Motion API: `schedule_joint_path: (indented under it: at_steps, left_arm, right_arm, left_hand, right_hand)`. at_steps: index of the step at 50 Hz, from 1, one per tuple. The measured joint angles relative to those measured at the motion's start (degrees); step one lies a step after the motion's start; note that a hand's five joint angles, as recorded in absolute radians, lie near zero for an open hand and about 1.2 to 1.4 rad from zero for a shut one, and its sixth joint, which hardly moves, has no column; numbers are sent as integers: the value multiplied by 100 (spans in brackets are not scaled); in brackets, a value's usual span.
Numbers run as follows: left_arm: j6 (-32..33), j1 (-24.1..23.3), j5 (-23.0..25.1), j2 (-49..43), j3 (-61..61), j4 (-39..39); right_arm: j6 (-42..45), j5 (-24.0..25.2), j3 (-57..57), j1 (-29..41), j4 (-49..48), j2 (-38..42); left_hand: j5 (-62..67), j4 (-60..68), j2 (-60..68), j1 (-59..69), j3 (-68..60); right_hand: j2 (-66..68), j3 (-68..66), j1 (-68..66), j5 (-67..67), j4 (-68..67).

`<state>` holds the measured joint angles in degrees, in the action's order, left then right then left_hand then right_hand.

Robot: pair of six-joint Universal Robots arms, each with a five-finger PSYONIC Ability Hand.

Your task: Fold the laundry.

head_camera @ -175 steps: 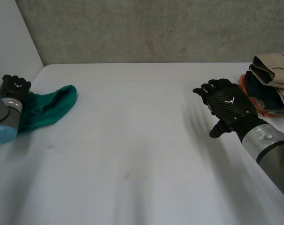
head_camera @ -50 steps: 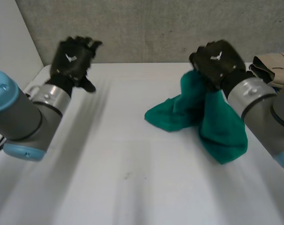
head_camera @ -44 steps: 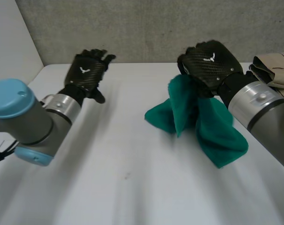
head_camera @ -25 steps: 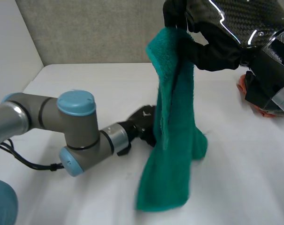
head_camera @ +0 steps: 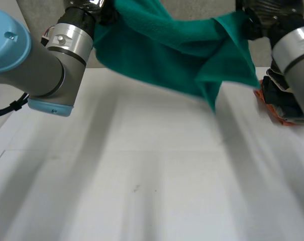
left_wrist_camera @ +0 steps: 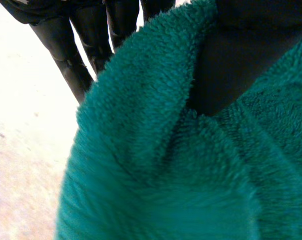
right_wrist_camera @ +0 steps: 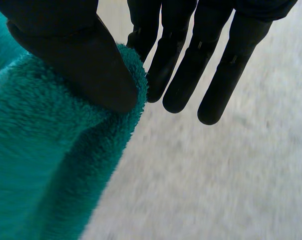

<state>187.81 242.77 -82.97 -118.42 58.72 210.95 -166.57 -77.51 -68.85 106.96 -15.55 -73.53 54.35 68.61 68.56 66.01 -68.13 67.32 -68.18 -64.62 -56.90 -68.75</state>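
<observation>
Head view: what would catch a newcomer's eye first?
The green towel hangs stretched in the air above the white table. The left hand and the right hand each pinch its edge under a thumb. A clothes pile lies at the table's right edge.

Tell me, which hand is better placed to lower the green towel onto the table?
Left, probably. Both pinch the towel aloft, but the left hand has bare table beneath; the right hand hangs by the clothes pile.
</observation>
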Motion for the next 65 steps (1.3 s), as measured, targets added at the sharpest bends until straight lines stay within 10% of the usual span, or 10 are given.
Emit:
schedule_joint_path:
  at_steps: [8, 17, 22, 25, 30, 51, 65]
  left_arm:
    - [739, -178, -698, 357, 1481, 48]
    - [2045, -405, -883, 311, 3582, -94]
    - [2290, -635, -971, 365, 4203, -253]
    - [2335, -709, -1083, 551, 4324, -685]
    - [2316, -679, -1170, 992, 3946, -1830]
    - [1267, 503, 526, -663, 120, -5535]
    - [1283, 492, 345, -1729, -192, -5487]
  right_arm:
    - [33, 215, -566, 211, -736, 223]
    - [911, 722, -1436, 136, 735, 768]
    - [1872, 725, -1758, 133, 1497, 1085]
    - [2230, 606, -1961, 141, 1532, 1156]
    - [2314, 340, -2226, 171, 1205, 917]
    - [849, -915, -3199, 116, 1496, -569]
    - [999, -586, -3872, 108, 1175, -511]
  left_hand:
    - [0, 1, 0, 0, 0]
    - [-66, -391, -423, -180, 390]
    - [-1738, -2187, -2173, -2109, 2114]
    - [-4197, -4616, -4575, -4684, 4501]
    - [-4994, -5382, -5316, -5193, 5297]
    - [-4007, -4439, -4453, -4198, 4401]
    - [-4008, -4437, -4452, -4198, 4398]
  right_hand:
    - [0, 0, 0, -13, 0]
    - [0, -3, 0, -49, 0]
    - [1, -6, 0, -48, 10]
    - [-2212, 2152, 2112, 2024, 2176]
    - [-5425, 5474, 5126, 5361, 5523]
    - [-5508, 5627, 5162, 5423, 5697]
    - [-5508, 5627, 5159, 5424, 5697]
